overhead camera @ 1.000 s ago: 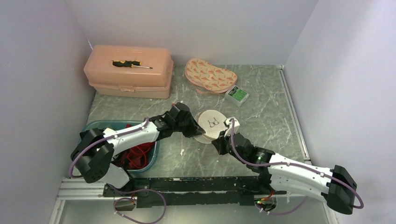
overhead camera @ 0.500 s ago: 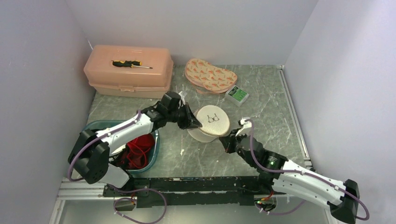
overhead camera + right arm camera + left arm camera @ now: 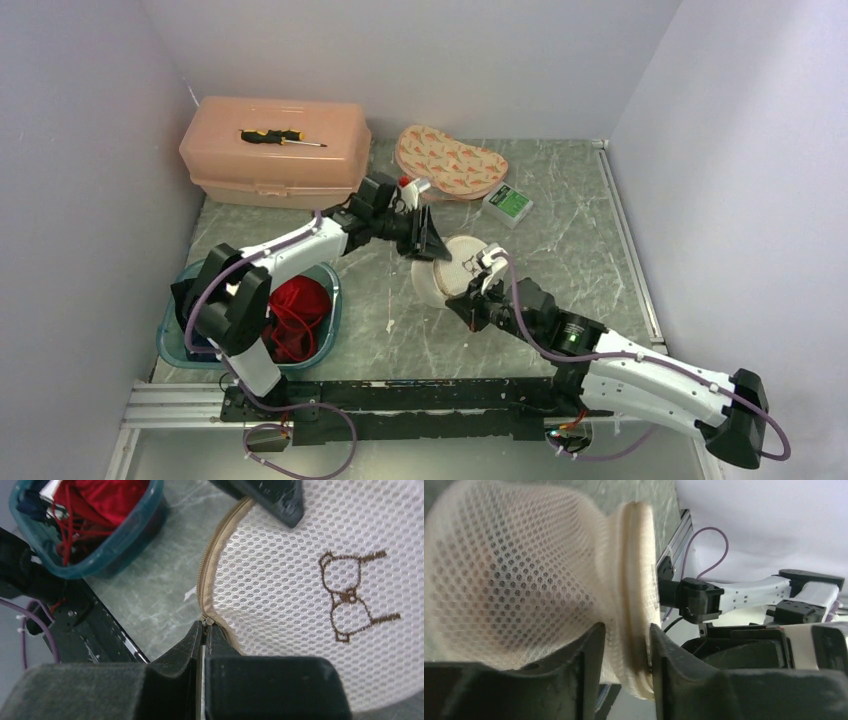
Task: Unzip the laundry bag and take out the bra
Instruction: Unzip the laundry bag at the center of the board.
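The laundry bag point(image 3: 462, 262), a round white mesh pouch with a tan zipper point(image 3: 210, 575), lies mid-table. My left gripper point(image 3: 428, 243) is at its far left edge. Its jaws stand apart with the bag's rim point(image 3: 636, 580) loose between the fingers point(image 3: 626, 627). My right gripper point(image 3: 462, 300) is at the near edge, shut on the zipper pull point(image 3: 206, 621) at its fingertips point(image 3: 205, 625). The bra point(image 3: 295, 305), bright red with thin straps, lies in the teal bin point(image 3: 330, 300) on the left and also shows in the right wrist view point(image 3: 107, 495).
A peach toolbox point(image 3: 275, 150) with a screwdriver point(image 3: 280, 137) on its lid stands at the back left. A patterned pouch point(image 3: 450, 160) and a small green-and-white box point(image 3: 508, 203) lie behind the bag. Grey walls close in both sides.
My left gripper slid up and right along the bag's far edge and its jaws have parted. My right gripper rose a little, still shut on the zipper pull at the bag's near edge. The bag shifted a little.
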{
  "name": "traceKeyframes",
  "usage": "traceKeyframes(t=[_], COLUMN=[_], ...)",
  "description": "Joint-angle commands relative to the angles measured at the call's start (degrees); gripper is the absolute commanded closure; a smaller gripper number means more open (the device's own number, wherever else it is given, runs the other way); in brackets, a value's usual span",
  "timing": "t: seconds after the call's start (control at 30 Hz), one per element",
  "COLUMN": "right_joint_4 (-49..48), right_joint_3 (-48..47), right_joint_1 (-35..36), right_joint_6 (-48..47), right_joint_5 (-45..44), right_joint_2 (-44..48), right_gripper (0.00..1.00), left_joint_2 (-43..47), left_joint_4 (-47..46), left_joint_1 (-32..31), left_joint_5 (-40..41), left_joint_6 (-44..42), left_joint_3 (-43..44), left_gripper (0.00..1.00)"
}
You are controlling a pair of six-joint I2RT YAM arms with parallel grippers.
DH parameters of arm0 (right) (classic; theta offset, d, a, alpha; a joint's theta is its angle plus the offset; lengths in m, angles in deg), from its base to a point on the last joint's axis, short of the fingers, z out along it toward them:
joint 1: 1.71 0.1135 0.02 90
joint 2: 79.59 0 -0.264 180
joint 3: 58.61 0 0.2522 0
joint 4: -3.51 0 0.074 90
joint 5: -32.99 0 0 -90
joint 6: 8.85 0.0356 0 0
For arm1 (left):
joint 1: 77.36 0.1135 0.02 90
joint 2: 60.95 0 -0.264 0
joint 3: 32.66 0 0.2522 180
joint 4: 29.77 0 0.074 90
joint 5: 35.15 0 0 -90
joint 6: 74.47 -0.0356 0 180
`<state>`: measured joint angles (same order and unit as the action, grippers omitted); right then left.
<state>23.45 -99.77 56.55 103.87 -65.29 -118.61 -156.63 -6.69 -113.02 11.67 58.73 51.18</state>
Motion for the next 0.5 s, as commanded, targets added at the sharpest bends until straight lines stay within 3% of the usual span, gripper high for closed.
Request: traceKeyframes(t=[0.0,0.13,0.23,0.37,0.47], right_joint_4=[-7.67,-11.15,-12.79,-12.2,-11.27], right_joint_3=[3.06,5.42,5.85,4.77,3.49], right_joint_1=[0.24,0.2,0.26,0.27,0.21], right_joint_6=[1.02,2.25,2.97,3.2,3.49], right_joint_5=[2.15,2.2,1.51,-0.75,-2.44], right_joint_2=[-2.82,-6.4,-7.5,-7.92,-8.92], right_gripper=[1.0,1.0,1.0,1.0,1.0], left_joint_2=[-1.13,2.81,8.18,17.22,24.45], left_joint_4=[-10.69,-12.06,-4.17,9.71,9.84], left_joint_1=[1.89,3.99,4.89,4.92,4.55], left_joint_5=[-4.33,-0.2,5.07,18.22,22.0], left_joint_6=[2.91,6.34,6.26,9.4,16.69], left_joint_3=[-8.37,-14.16,-14.59,-14.23,-18.76], left_gripper=[0.43,0.2,0.14,0.06,0.06])
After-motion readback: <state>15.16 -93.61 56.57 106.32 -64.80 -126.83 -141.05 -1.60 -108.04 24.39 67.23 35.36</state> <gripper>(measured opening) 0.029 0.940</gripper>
